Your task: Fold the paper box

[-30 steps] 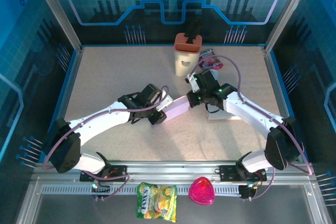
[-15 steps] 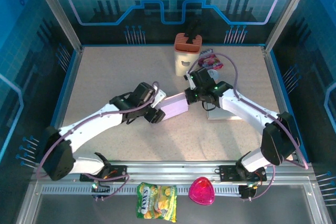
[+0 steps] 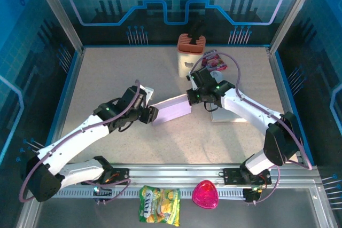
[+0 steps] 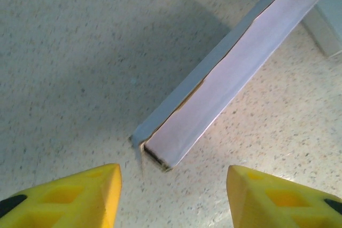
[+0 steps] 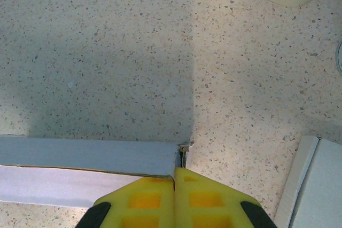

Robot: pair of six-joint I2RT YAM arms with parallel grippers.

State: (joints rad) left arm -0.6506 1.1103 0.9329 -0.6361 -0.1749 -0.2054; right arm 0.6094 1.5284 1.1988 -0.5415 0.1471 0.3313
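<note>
Top view, left side: left arm reaches from its base toward the table centre, and the left gripper (image 3: pixel 150 115) is well above the speckled table (image 3: pixel 107 78). Wrist view: its yellow fingers (image 4: pixel 80 196) stand spread with only bare tabletop between them, clamping nothing. The near open end of the paper box (image 3: pixel 172 109) lies just ahead of the fingertips, apart from both. At the front rail, below and slightly right of this gripper, lies a yellow sweets bag (image 3: pixel 159 204). The box is a long, slim, pale lilac sleeve at table centre, running from lower left to upper right between the two grippers. One long seam gapes a little. Whether the lower-left end touches the tabletop, I cannot tell. Behind the box, at the back of the table, stands a cream container with an orange top (image 3: pixel 191 54), upright. The right gripper (image 3: pixel 192 98) meets the box's upper-right end. Wrist view: its yellow fingers (image 5: pixel 144 201) are pressed together, the box's end corner lying right at the seam between them, so they appear to nip the thin cardboard edge there. A pink heart-shaped item (image 3: pixel 206 195) rests on the front rail. A pink snack packet (image 3: pixel 215 60) lies just right of the container. A flat white panel (image 3: pixel 230 117) lies on the table under the right arm.
</note>
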